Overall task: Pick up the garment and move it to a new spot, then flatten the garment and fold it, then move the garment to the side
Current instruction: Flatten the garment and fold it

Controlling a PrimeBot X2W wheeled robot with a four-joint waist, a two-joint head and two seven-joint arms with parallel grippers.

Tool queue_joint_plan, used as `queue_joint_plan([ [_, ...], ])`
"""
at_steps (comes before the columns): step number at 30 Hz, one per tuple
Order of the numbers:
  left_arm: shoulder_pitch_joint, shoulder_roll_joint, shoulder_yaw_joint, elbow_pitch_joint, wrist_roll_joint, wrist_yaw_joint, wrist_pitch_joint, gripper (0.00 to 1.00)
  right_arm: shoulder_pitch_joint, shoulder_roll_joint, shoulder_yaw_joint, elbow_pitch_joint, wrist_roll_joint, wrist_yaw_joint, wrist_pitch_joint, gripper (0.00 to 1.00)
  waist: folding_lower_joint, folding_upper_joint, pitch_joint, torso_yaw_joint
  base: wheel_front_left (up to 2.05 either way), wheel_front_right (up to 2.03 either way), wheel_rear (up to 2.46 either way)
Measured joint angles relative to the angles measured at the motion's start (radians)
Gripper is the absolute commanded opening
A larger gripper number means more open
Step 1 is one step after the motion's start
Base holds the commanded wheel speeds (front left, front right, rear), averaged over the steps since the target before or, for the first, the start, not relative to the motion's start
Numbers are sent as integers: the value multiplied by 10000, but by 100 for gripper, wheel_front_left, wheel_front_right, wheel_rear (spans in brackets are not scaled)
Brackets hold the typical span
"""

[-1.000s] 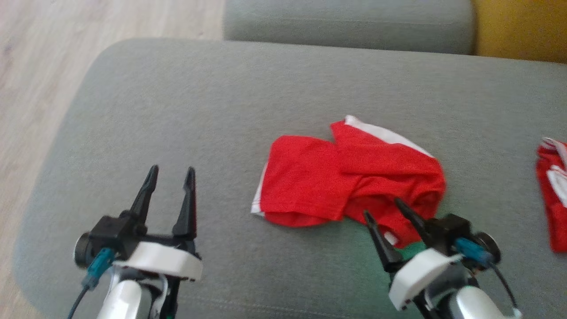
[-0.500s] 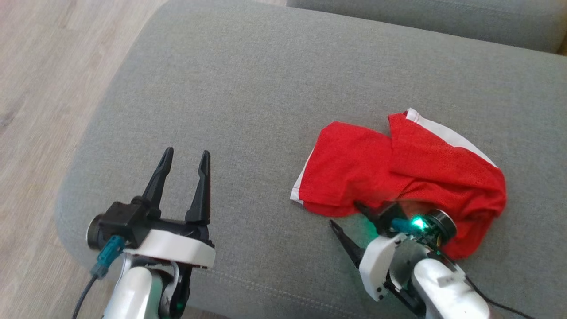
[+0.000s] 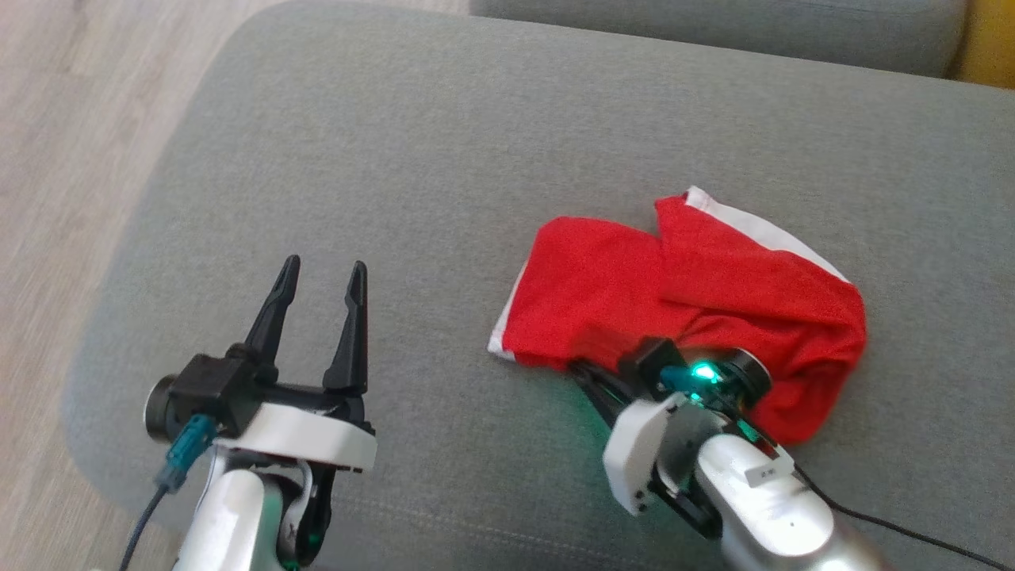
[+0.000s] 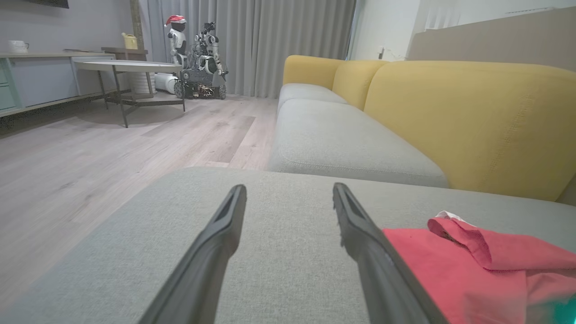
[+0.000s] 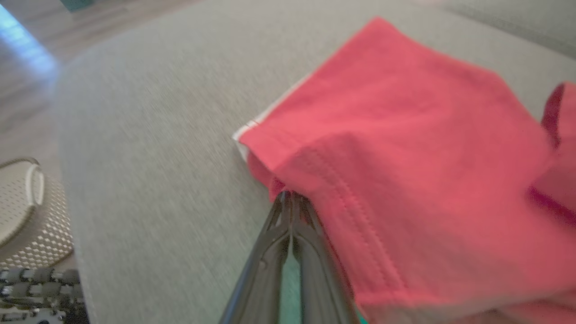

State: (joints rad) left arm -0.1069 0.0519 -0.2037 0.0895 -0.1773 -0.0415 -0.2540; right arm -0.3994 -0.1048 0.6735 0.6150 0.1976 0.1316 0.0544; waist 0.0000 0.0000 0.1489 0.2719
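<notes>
The right claw (image 3: 577, 368) is clenched, its two fingers pressed together on the near hem of the red garment (image 3: 682, 301). In the right wrist view the tips of the right claw (image 5: 290, 196) sit tucked into a small raised fold of the garment (image 5: 405, 153), so this reads as a pinch on cloth, not on bare seat.

From that pinch the garment spreads ahead of the claw and off to its right. Its long axis runs across the line of the fingers, and a white-trimmed corner lies just left of the tips. The bulk is bunched at the far right end, so a lift from here would likely trail that heavier end.

The left claw (image 3: 323, 266) hangs released, jaws wide, over the bare grey cushion (image 3: 396, 159) and well apart from the cloth, which lies to its right. The right arm is plainly the nearer one.

Left of the right claw and below the cushion's edge stands a pale perforated thing (image 5: 27, 216), perhaps a basket. Its inside cannot be told.

Farthest off, beyond the left claw (image 4: 289, 188), are a second cushion (image 4: 342, 148) and a yellow backrest (image 4: 472, 117)
</notes>
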Motion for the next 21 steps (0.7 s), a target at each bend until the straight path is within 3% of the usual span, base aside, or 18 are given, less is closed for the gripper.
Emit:
queue_joint_plan([
  [5, 11, -10, 148, 8, 96, -58, 0, 100, -192, 117, -125, -976, 439, 0, -384, 0, 0, 0, -108, -338, 0, 0, 0],
  [8, 22, -12, 207, 8, 104, -115, 0, 100, -301, 167, -809, -1749, 560, 0, -554, 0, 0, 0, -161, -635, 0, 0, 0],
  [14, 32, -17, 261, 6, 265, -173, 0, 100, 128, 209, -3016, -3179, 493, 0, -545, 0, 0, 0, -203, -1310, 0, 0, 0],
  [21, 29, -17, 272, 4, 393, -249, 0, 100, 1852, 270, -6111, -4199, 98, 0, 23, 0, 0, 0, -109, -1961, 0, 0, 0],
])
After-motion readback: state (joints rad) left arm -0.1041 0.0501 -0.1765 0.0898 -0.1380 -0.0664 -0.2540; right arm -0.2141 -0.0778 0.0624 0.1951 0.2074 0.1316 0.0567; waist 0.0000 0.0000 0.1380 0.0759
